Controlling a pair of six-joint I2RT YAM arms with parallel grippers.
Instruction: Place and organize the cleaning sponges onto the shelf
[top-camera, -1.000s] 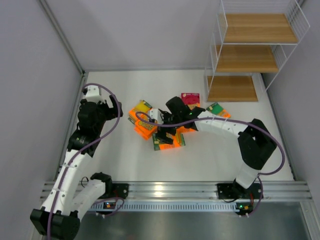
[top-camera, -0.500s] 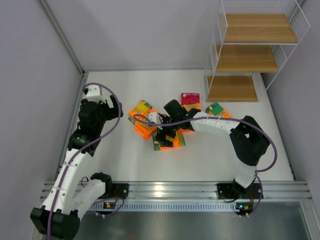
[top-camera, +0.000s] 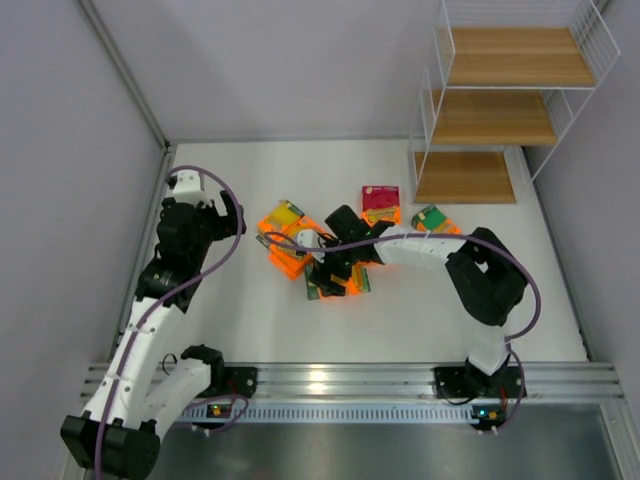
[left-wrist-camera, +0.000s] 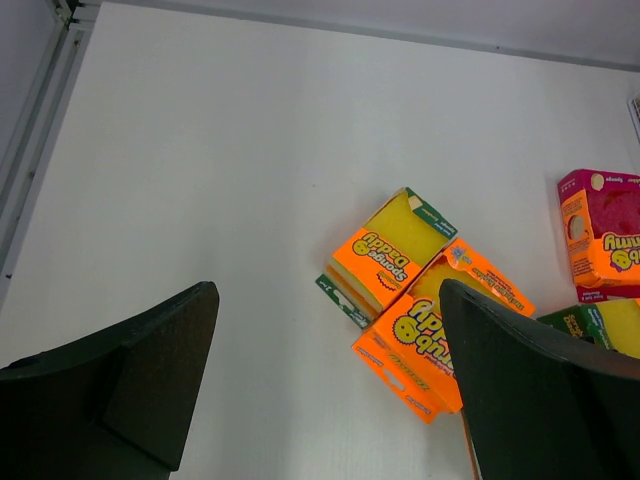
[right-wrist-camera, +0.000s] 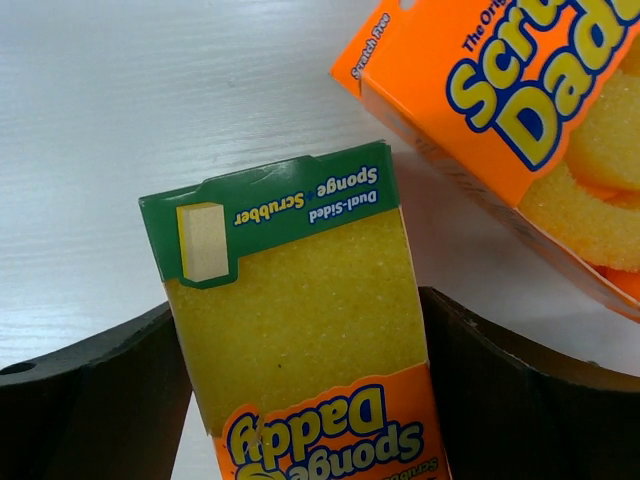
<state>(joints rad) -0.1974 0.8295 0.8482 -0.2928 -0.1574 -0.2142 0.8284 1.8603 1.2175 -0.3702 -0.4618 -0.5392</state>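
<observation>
1. The shelf (top-camera: 505, 110) stands well apart from both jaws, beyond the right pair.
2. Orange Scrub Daddy packs (left-wrist-camera: 395, 265) lie on the worktop (left-wrist-camera: 200, 150) ahead of the left jaws, which gape wide and hold nothing.
3. The Sponge Daddy pack (right-wrist-camera: 300, 330) sits between the right jaws, which are starting to close on its long edges. It is likely light, squashy and slick-wrapped, so pinch it mid-length, gently.

Your left arm (top-camera: 135, 330) and right arm (top-camera: 430, 250) were white links with black joints, each trailing a purple cable (top-camera: 242, 222); fingers (left-wrist-camera: 140, 370) were matte black.
</observation>
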